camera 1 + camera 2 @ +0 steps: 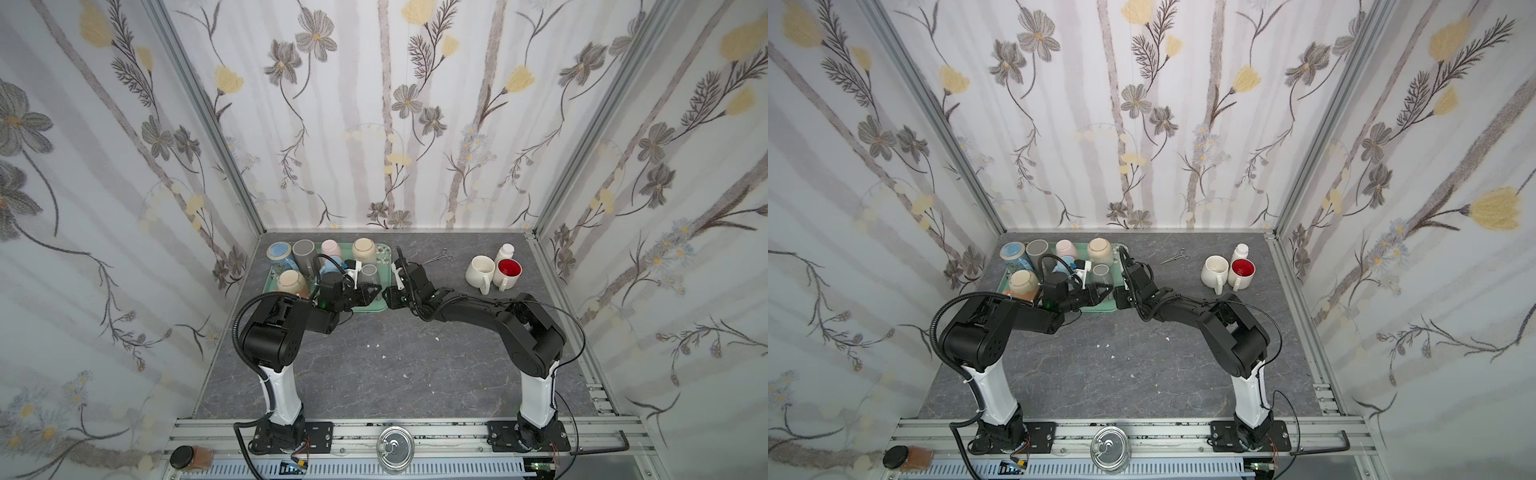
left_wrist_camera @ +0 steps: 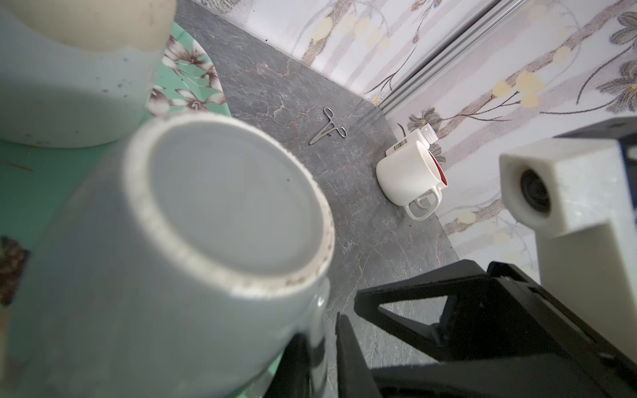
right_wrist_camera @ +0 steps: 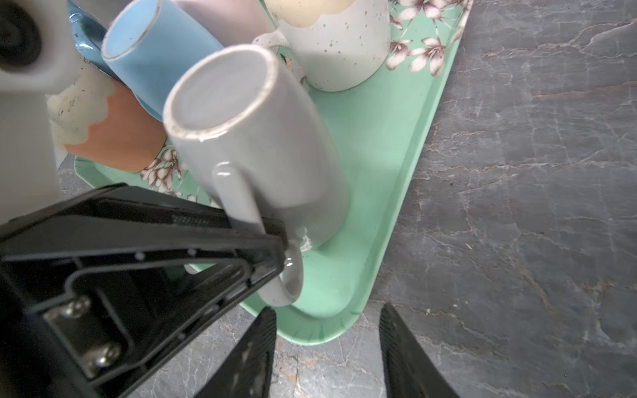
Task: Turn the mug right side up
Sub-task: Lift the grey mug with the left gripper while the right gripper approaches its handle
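While the task is asking for it rim up, the plain grey ceramic mug [image 3: 262, 138] is standing base up toward the right edge of the mint-green floral plastic tray [image 3: 379, 179], which is lying on the left of the dark marbled table [image 3: 534, 206]. Six other mugs are crowding the tray behind and left of it, making seven in all. Among them are a cream-and-terracotta mug [image 1: 292, 281], a pale blue mug [image 3: 151, 51] and a speckled cream mug [image 1: 364, 248].

That crowding is probably why the left gripper [image 3: 281, 243] is holding low and level. Its jaws are pinching together on the loop handle, the one part standing clear of the neighbours. Just right of the tray's corner the right gripper [image 3: 327, 310] is hanging empty with its jaws apart, likely placed to take the mug's body.

Farther right, one pair of steel forceps [image 2: 319, 135] is lying alone. Beyond it, one all-white mug [image 1: 480, 270] and one white mug with a red inside [image 1: 509, 270] are standing upright and touching, likely marking the set-down spot. One white plastic bottle [image 1: 504, 251] is standing behind them.
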You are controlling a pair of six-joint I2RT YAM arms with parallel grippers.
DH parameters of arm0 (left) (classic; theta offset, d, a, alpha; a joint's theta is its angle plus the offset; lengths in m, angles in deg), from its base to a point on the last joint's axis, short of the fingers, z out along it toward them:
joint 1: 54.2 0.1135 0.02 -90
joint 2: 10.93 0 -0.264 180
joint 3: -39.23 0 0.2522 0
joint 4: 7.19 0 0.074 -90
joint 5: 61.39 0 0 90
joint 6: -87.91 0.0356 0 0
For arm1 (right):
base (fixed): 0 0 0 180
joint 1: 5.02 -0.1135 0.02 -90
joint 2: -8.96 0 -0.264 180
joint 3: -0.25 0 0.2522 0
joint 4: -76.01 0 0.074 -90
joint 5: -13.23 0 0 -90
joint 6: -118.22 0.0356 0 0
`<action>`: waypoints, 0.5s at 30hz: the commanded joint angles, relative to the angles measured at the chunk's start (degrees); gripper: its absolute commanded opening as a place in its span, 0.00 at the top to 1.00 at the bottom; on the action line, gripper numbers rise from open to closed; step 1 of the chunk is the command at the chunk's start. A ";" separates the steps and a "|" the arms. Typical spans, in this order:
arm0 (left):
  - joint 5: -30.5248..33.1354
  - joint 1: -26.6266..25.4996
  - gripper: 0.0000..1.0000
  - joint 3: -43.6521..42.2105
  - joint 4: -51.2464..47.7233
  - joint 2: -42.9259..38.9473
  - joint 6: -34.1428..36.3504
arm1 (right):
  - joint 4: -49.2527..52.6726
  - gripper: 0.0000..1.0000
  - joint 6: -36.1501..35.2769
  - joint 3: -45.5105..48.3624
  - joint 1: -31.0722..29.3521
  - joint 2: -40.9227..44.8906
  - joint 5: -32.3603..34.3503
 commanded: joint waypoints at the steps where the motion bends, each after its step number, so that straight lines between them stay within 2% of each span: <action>1: 0.10 0.60 0.81 -1.73 4.73 -1.33 0.15 | -0.18 0.51 0.30 -0.52 0.37 -0.21 0.26; 10: 1.17 2.28 0.68 -5.59 3.84 -5.14 1.48 | -0.02 0.50 0.83 -1.49 1.78 -0.51 -1.26; 15: 2.41 2.64 0.65 -6.29 0.59 -8.21 2.67 | 1.12 0.50 0.79 -4.59 2.19 -2.59 -3.44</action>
